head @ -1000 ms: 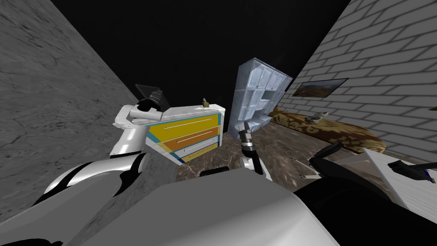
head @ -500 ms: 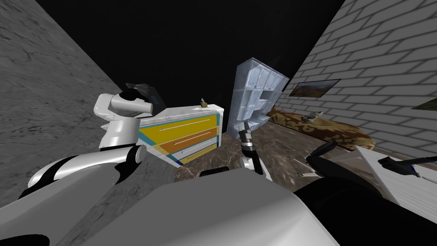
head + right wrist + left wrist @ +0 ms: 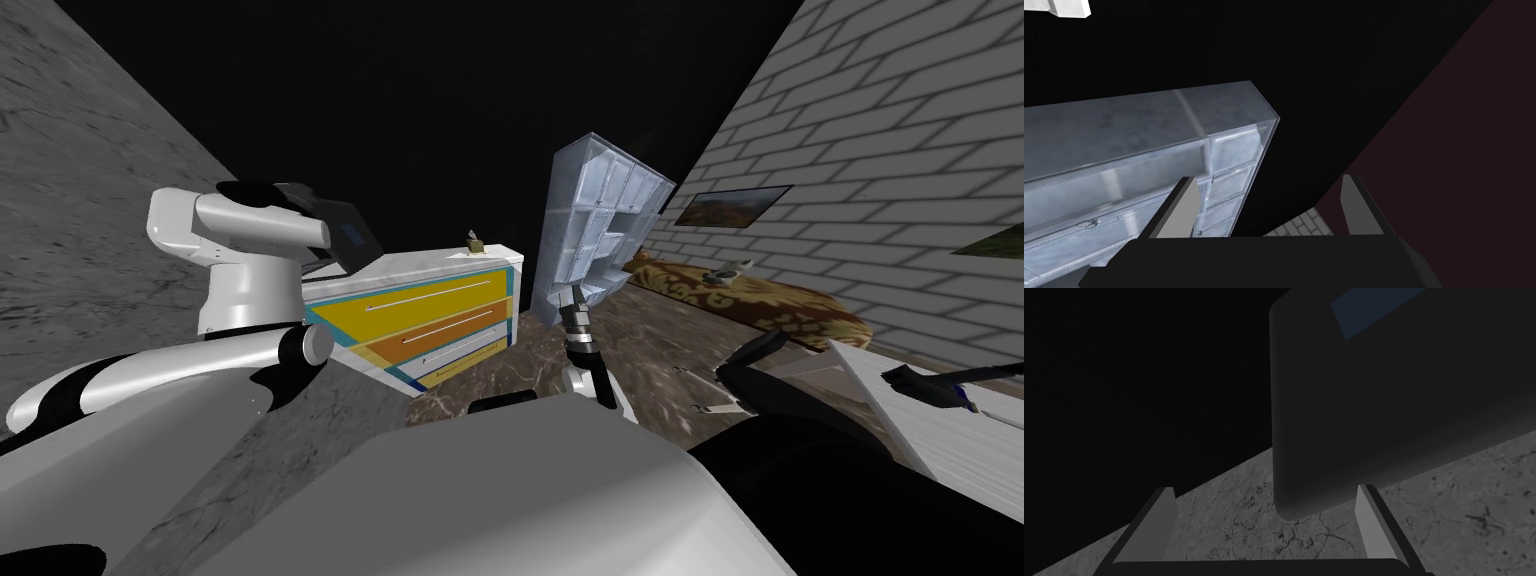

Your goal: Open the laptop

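Laptop sits on dresser, shelf unit beside

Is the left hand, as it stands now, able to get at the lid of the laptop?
Probably yes. The left hand is open, and the dark corner of the laptop lid lies just ahead of it, toward one side, with nothing in between.

The laptop sits at the left end of the dresser; a shelf unit stands right of it, a bed farther right.
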### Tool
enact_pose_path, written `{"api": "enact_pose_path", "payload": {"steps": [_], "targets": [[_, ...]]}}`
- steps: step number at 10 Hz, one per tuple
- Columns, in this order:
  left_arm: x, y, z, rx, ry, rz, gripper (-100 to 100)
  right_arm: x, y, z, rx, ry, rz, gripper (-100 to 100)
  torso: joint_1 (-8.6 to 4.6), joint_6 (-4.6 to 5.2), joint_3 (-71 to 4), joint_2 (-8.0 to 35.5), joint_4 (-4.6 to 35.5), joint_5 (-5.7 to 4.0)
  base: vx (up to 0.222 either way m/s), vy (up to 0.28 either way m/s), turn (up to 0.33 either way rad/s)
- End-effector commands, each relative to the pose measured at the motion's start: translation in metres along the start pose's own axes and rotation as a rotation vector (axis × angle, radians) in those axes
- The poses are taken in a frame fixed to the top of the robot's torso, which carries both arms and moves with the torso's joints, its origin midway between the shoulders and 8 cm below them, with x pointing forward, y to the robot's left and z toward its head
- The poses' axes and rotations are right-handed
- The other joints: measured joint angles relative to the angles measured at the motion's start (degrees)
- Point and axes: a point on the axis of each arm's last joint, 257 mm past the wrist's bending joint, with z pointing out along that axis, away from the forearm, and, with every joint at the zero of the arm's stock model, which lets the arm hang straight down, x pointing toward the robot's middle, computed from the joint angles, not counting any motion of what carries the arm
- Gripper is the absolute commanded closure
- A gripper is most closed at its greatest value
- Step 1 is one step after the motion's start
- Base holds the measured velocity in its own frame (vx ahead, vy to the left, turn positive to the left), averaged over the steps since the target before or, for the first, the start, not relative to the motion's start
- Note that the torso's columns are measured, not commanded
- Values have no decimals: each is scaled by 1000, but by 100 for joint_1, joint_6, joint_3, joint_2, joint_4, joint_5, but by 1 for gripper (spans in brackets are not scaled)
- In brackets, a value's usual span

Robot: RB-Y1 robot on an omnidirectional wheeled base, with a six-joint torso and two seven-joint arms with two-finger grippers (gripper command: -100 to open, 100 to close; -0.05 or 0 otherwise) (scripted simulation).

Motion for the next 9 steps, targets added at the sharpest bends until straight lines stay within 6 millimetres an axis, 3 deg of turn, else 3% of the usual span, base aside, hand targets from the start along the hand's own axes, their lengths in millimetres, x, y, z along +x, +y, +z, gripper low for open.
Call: {"api": "enact_pose_path", "payload": {"steps": [1, 4, 7, 8, 9], "targets": [[-26, 14, 6, -84, -14, -33, -100, 0, 0, 0, 0, 0, 0, 0, 0, -1, 0, -2, 0, 0, 55, -2, -13], [-46, 26, 9, -153, -18, -67, -100, 0, 0, 0, 0, 0, 0, 0, 8, -2, -6, -9, -2, 3, 43, 5, -8], [-49, 21, 8, -141, -22, -59, -100, 0, 0, 0, 0, 0, 0, 0, 24, 3, -16, -29, -5, 3, 54, 34, -23], [-50, 21, 8, -141, -23, -59, 100, 0, 0, 0, 0, 0, 0, 0, 12, 1, -16, -22, -10, 7, 0, 0, 0], [-57, 25, 7, -164, -16, -133, 100, 0, 0, 0, 0, 0, 0, 0, -2, 4, -8, -10, -6, 2, -8, 35, 41]]}}
